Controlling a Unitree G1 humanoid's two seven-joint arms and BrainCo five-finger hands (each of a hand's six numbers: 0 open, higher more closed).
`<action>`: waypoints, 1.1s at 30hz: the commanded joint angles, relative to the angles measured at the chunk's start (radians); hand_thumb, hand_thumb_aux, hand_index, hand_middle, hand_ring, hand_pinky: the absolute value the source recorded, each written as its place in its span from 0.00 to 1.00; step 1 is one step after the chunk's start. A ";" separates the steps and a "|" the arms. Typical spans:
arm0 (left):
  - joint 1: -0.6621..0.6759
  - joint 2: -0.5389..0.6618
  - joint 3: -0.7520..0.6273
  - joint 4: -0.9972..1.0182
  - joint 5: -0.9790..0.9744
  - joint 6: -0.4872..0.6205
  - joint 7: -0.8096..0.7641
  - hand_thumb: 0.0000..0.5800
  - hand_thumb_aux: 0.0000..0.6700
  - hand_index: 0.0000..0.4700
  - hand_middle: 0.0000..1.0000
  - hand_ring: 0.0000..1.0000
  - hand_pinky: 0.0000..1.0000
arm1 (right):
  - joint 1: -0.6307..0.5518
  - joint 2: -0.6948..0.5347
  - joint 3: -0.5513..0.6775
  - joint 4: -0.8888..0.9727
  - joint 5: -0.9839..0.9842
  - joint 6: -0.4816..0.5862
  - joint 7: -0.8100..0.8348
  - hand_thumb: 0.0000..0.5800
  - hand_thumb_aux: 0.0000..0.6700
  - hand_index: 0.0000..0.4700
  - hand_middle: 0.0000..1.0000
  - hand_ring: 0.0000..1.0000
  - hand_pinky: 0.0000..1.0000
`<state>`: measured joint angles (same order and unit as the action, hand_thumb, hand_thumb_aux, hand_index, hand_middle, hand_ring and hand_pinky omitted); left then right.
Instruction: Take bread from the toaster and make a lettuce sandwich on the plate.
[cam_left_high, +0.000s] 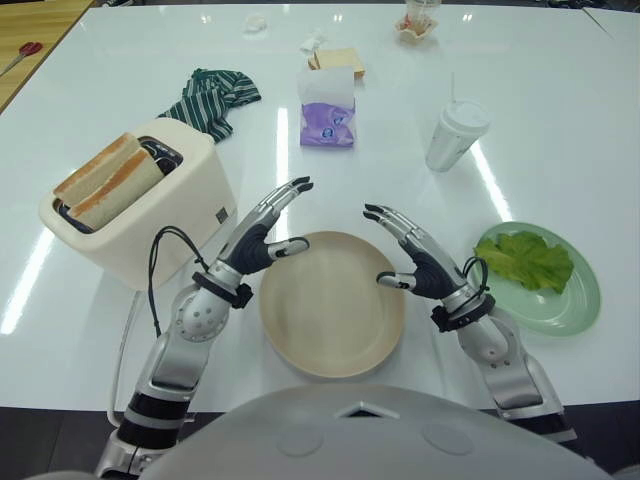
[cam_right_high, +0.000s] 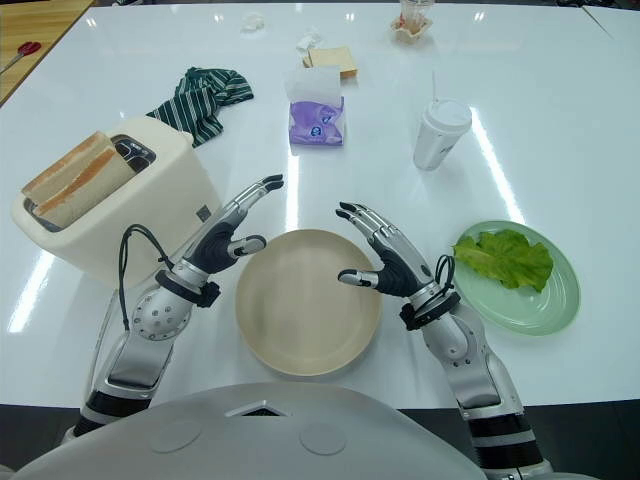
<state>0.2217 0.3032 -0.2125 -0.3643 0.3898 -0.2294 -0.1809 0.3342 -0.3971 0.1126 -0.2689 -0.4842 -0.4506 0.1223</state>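
White table (cam_left_high: 560, 90), plate (cam_left_high: 335, 320) between left hand (cam_left_high: 262, 238) and right hand (cam_left_high: 418, 262)

Saw a cream boxy plastic toaster (cam_left_high: 150, 215) with two tan-and-white toasted bread slices (cam_left_high: 110, 180) on a glossy white surface (cam_left_high: 560, 150). Noted a round beige plate (cam_left_high: 335, 300), a pale green plate (cam_left_high: 582, 300), a bright green lettuce leaf (cam_left_high: 525, 258), a crumpled dark green cloth with white stripes (cam_left_high: 212, 98), a purple tissue pack (cam_left_high: 328, 122) and a white lidded cup (cam_left_high: 455, 135).

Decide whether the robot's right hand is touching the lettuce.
Apart. The left eye view shows bare table and green plate between the right hand and the lettuce.
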 joint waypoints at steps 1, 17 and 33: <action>0.007 0.011 -0.001 -0.006 0.020 0.006 -0.002 0.00 0.00 0.00 0.00 0.00 0.00 | 0.002 -0.011 0.004 -0.004 -0.013 -0.002 0.002 0.00 0.00 0.00 0.00 0.00 0.00; 0.004 0.020 0.008 -0.099 0.113 -0.007 0.015 0.00 0.00 0.00 0.00 0.00 0.00 | -0.004 -0.008 0.002 0.003 -0.006 -0.006 -0.006 0.00 0.00 0.00 0.00 0.00 0.00; -0.305 0.569 0.703 -0.231 0.269 0.037 -0.218 0.00 0.00 0.00 0.00 0.00 0.00 | -0.038 -0.002 0.008 0.047 -0.009 -0.010 -0.027 0.00 0.00 0.00 0.00 0.00 0.00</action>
<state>-0.1385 0.8222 0.4573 -0.6776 0.6157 -0.1421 -0.3983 0.2928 -0.4018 0.1161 -0.2211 -0.4916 -0.4656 0.0971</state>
